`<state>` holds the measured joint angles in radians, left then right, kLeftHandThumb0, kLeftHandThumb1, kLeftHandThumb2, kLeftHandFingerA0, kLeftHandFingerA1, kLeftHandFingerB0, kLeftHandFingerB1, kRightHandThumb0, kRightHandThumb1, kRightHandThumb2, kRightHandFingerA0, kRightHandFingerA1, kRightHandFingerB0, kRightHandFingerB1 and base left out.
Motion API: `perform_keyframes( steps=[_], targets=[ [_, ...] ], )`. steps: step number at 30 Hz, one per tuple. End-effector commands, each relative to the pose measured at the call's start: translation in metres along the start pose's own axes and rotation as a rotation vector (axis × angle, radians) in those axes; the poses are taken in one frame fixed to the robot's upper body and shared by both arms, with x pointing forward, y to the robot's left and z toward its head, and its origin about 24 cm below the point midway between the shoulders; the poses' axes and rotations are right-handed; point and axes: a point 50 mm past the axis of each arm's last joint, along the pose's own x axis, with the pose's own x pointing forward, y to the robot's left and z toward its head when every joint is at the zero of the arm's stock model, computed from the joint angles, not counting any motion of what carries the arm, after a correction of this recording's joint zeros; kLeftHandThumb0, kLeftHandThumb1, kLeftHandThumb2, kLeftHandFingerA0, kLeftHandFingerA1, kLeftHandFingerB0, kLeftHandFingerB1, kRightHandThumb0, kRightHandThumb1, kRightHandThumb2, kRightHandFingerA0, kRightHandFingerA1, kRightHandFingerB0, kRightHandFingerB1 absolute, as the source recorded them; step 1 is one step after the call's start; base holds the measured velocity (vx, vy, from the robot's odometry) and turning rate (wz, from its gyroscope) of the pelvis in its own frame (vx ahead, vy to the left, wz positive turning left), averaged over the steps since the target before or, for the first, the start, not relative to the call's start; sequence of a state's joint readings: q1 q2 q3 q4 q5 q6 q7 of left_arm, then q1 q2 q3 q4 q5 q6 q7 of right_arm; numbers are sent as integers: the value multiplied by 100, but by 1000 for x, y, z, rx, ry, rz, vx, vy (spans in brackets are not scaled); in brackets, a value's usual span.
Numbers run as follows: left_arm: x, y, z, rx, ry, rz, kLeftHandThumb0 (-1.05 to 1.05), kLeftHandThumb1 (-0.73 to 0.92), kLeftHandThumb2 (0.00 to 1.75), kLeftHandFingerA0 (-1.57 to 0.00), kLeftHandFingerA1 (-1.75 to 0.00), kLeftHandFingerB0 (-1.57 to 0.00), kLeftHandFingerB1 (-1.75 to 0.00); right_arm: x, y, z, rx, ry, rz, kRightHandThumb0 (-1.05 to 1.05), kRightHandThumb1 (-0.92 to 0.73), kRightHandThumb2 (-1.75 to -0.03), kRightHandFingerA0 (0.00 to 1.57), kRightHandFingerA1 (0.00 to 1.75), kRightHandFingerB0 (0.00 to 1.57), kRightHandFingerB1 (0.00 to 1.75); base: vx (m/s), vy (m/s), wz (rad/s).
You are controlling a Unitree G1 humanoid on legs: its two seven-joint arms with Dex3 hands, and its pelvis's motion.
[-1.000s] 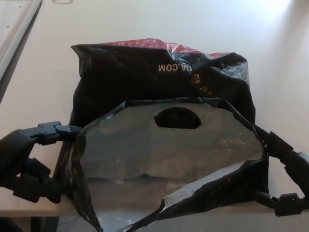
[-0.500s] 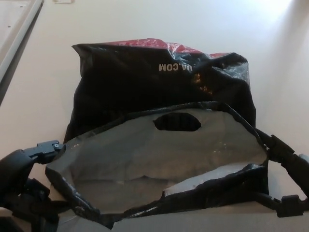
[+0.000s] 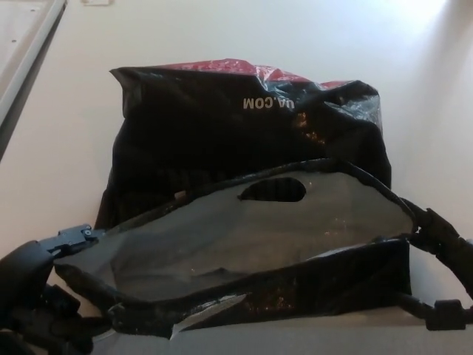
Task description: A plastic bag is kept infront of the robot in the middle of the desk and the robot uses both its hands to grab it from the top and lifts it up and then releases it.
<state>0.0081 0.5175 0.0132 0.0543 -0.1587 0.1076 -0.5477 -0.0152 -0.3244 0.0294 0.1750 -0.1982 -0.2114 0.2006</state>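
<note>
A black plastic bag [image 3: 244,133] lies on the pale desk [image 3: 59,148], with white lettering and a strip of red at its far end. Its mouth faces me, showing the grey inside [image 3: 244,237] and a cut-out handle hole [image 3: 272,190]. My left hand [image 3: 37,296] is at the lower left, its fingers closed on the left corner of the bag's rim. My right hand [image 3: 436,270] is at the lower right, with one finger above and one below the rim's right end, holding it. The near rim [image 3: 295,285] is stretched taut between both hands.
A light grey panel [image 3: 22,37] with a dark gap beside it runs along the top left. The desk's front edge [image 3: 310,344] passes just below the bag's near rim. Bright glare falls on the desk at the top right.
My left hand has moved down and to the left, dragging the rim's left corner with it. The bag's mouth is now wider and flatter. The right hand has sunk only slightly.
</note>
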Motion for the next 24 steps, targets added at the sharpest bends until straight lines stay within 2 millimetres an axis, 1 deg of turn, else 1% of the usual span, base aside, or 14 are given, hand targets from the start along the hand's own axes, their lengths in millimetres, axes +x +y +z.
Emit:
perform_keyframes(
  steps=[1,9,11,12,13,14,15,16,17,18,19,21,22,24],
  targets=[
    [-3,-3,-12,-4,51,16,-24,41,52,-50,-39,-29,-30,4,2,-6,47,15,-50,-53,-58,-57,17,34,0,14,0,0,0],
    [-1,-4,-15,-24,38,23,-27,41,52,-52,-39,-28,-31,19,15,-12,163,71,-49,-56,-61,-58,16,32,0,9,0,0,0],
    [-2,-4,-16,-38,38,23,-27,41,52,-49,-40,-27,-30,23,18,-9,184,62,-44,-57,-57,-62,16,36,0,6,0,0,0],
    [-2,-4,-17,-43,40,26,-30,41,52,-49,-39,-27,-30,26,23,-5,180,56,-33,-68,-47,-81,11,45,0,12,0,0,0],
    [-2,-3,-16,-44,38,30,-30,41,52,-50,-39,-27,-31,29,24,-3,180,56,-29,-68,-46,-81,11,44,0,11,0,0,0],
    [-1,-3,-15,-44,37,31,-30,41,52,-50,-39,-27,-31,30,25,-3,180,57,-27,-68,-46,-81,11,44,0,11,0,0,0],
    [-1,-3,-15,-48,35,31,-28,41,52,-49,-39,-27,-30,31,27,-1,179,50,-15,-61,-61,-58,15,32,0,6,0,0,0],
    [-1,-4,-15,-44,34,30,-28,42,52,-49,-39,-27,-30,33,30,0,185,47,-8,-69,-44,-79,12,42,0,9,0,0,0],
    [-1,-4,-15,-41,35,30,-28,42,52,-49,-39,-27,-30,33,30,0,187,46,-8,-69,-44,-79,12,42,0,9,0,0,0],
    [-1,-4,-14,-40,33,32,-28,42,52,-50,-39,-28,-31,37,35,5,181,30,-2,-58,-60,-58,16,34,0,8,0,0,0],
    [-1,-4,-14,-42,32,33,-27,42,52,-50,-39,-28,-31,38,36,6,178,29,1,-57,-55,-65,14,37,0,2,0,0,0],
    [1,-3,-13,-44,29,33,-27,42,53,-50,-39,-28,-31,41,39,9,174,24,-1,-58,-55,-65,15,38,0,2,0,0,0],
    [2,-3,-12,-37,25,37,-27,44,54,-54,-41,-37,-33,44,41,11,179,19,-1,-59,-61,-58,16,35,0,8,0,0,0],
    [5,-3,-10,-28,17,49,-28,46,55,-61,-43,-44,-35,48,45,15,189,14,-4,-57,-61,-58,18,36,0,10,0,0,0]
  ],
)
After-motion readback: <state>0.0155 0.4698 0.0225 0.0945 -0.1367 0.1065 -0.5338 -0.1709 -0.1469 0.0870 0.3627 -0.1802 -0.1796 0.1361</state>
